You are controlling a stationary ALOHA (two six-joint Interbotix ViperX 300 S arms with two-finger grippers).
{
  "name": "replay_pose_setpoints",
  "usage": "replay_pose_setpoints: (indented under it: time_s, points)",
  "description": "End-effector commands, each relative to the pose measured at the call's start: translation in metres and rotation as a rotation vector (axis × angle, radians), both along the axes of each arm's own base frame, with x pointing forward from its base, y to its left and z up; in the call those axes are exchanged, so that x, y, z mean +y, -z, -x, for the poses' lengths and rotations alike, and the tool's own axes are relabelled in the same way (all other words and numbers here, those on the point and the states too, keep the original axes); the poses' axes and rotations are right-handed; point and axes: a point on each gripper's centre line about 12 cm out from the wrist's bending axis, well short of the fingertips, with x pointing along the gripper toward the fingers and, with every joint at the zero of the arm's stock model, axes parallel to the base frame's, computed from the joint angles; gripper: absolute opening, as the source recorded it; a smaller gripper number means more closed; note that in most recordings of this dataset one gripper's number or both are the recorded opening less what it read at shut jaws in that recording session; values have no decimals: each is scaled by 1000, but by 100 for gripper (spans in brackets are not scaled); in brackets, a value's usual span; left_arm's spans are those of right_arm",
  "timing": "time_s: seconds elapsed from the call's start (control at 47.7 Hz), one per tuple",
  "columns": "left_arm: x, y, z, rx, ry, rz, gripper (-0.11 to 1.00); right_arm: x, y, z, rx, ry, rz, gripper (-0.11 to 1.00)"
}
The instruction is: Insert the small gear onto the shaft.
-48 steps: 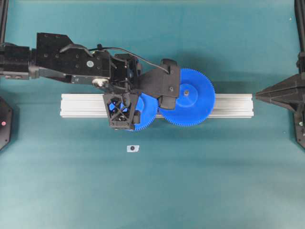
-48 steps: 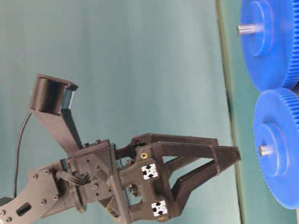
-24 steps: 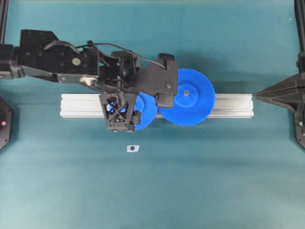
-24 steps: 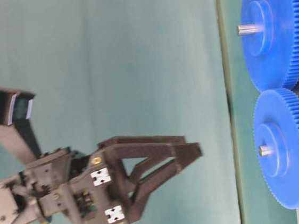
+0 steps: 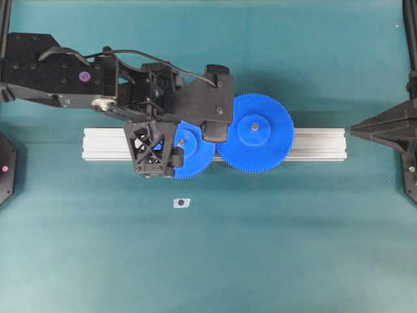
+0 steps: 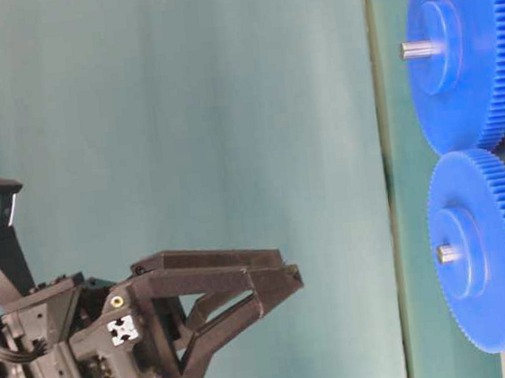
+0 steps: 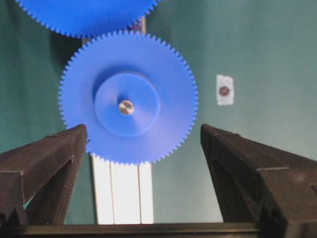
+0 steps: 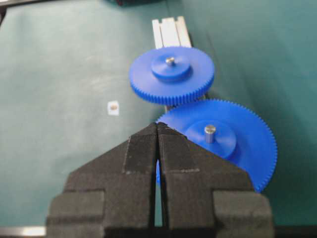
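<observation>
One small gear (image 7: pixel 128 97) sits on the shaft (image 7: pixel 126 106): hard, light, grab its rim. Left end effector (image 7: pixel 143 144) released, empty.

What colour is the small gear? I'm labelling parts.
Blue, same as the larger gear beside it. The small gear shows best in the left wrist view.

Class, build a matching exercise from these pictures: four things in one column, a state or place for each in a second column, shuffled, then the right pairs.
Things
1. small gear
2. large gear
3. left gripper
4. right gripper

States
A. jaws shut, empty
B. on the rail's right part, pin through its hub
C. jaws open, empty
D. seated on its shaft, meshed with its neighbour

Pairs: 1-D, 2-B, 3-C, 4-A
</observation>
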Motion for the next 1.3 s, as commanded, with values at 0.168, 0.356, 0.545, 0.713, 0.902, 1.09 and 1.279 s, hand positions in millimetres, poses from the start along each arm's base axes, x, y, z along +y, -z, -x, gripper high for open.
replay_pose_setpoints:
  time_s: [0.168,0.356,0.545,0.713,0.902,1.09,1.279]
  points:
    - [-1,-23,5,-60,0,-3,88,0,-4,-2,-8,4,-8,1]
    - [0,-24,6,-63,-1,-6,88,0,-4,-2,-8,4,-8,1]
    - [0,-23,6,-60,-10,-1,88,0,-4,-2,-8,4,-8,1]
    - [0,-23,7,-60,-12,-1,88,0,-4,-2,-8,4,-10,1]
    - [-1,-24,7,-63,-10,-1,88,0,-3,-2,-7,4,-10,1]
    - [-1,-24,7,-62,-12,3,88,0,-3,-2,-7,4,-10,1]
    - [-1,-24,7,-63,-12,0,88,0,-3,-2,-7,4,-10,1]
